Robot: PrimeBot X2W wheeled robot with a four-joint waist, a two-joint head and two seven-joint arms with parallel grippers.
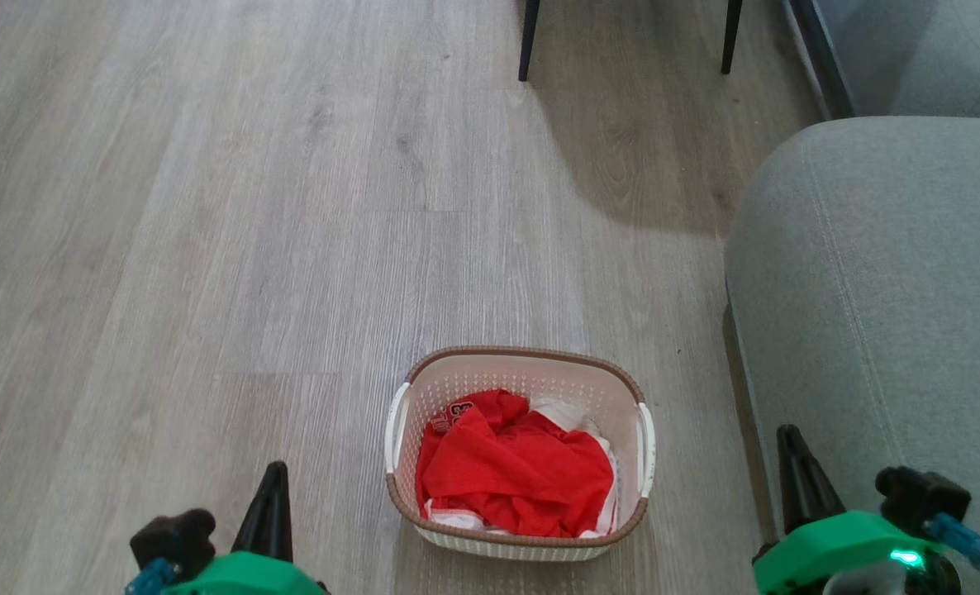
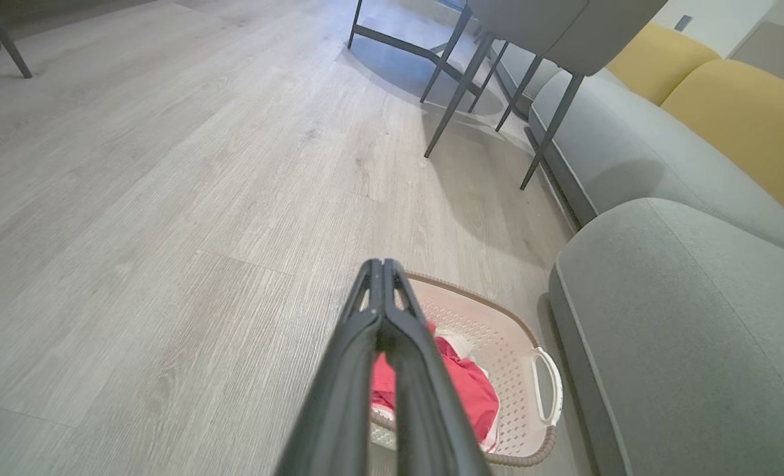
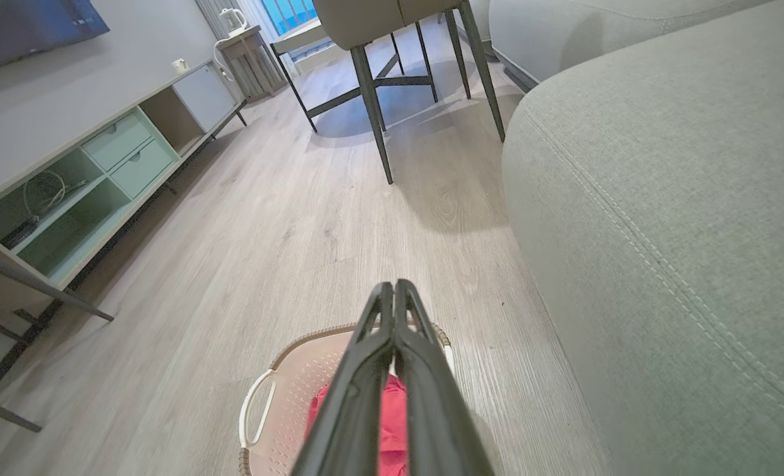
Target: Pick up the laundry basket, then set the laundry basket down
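Observation:
The laundry basket (image 1: 531, 376) stands on the wooden floor between my two arms, cream-white and perforated with a brown woven-look rim and white side handles. Red and white clothes (image 1: 515, 467) lie inside it. My left gripper (image 1: 273, 475) is shut and empty at the lower left, apart from the basket. My right gripper (image 1: 787, 442) is shut and empty at the lower right, over the sofa's edge. In the left wrist view the shut left gripper (image 2: 382, 268) points over the basket (image 2: 498, 330). In the right wrist view the shut right gripper (image 3: 394, 287) hangs above the basket (image 3: 286, 396).
A grey sofa (image 1: 878, 297) stands close to the basket's right side. Dark chair legs (image 1: 528, 41) stand at the far end of the floor. A low media cabinet (image 3: 81, 172) runs along the wall in the right wrist view. Open wooden floor (image 1: 209, 248) lies left of the basket.

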